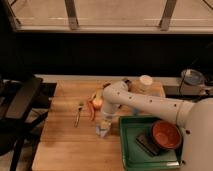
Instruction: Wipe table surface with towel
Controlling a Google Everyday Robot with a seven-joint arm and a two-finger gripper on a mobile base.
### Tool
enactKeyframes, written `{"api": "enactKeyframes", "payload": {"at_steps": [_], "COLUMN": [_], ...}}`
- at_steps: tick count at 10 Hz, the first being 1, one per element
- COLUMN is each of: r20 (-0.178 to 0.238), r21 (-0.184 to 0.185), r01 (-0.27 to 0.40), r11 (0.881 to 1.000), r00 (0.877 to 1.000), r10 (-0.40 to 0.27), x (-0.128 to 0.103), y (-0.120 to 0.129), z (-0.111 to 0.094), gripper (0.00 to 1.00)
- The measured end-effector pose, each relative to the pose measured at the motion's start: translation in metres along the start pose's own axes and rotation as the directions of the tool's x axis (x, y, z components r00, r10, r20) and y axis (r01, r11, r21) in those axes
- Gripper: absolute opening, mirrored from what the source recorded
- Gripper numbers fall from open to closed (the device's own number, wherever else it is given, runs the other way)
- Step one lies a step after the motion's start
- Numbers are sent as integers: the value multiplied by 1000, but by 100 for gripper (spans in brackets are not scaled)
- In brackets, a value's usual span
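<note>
My gripper (103, 126) points straight down at the middle of the wooden table (65, 145), at the end of the white arm (150, 102) that reaches in from the right. A small pale crumpled towel (103, 131) lies on the table right under the gripper and touches it. The gripper's tip is hidden among the towel's folds.
A fork (78, 114) lies left of the gripper. An apple and orange peel-like pieces (96, 102) sit just behind it. A green tray (129, 150) with a red bowl (166, 135) and a dark block stands at the right. A white cup (145, 80) stands at the back, a black chair (20, 100) at the left.
</note>
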Motion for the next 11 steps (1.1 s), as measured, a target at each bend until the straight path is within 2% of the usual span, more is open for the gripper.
{"api": "enactKeyframes", "payload": {"at_steps": [2, 3, 5, 7, 8, 11], "r20": [41, 50, 37, -4, -51, -136], "r21": [-71, -97, -134, -138, -117, -74], "r01": [62, 80, 74, 44, 28, 34], "r11": [996, 992, 988, 989, 993, 997], "r00": [997, 996, 997, 999, 998, 990], "r10": [-59, -75, -70, -45, -34, -44], "x": [-32, -39, -41, -25, -5, 30], "y": [35, 47, 64, 64, 55, 17], "z": [24, 33, 46, 44, 36, 18], "gripper": [0, 0, 0, 0, 0, 0]}}
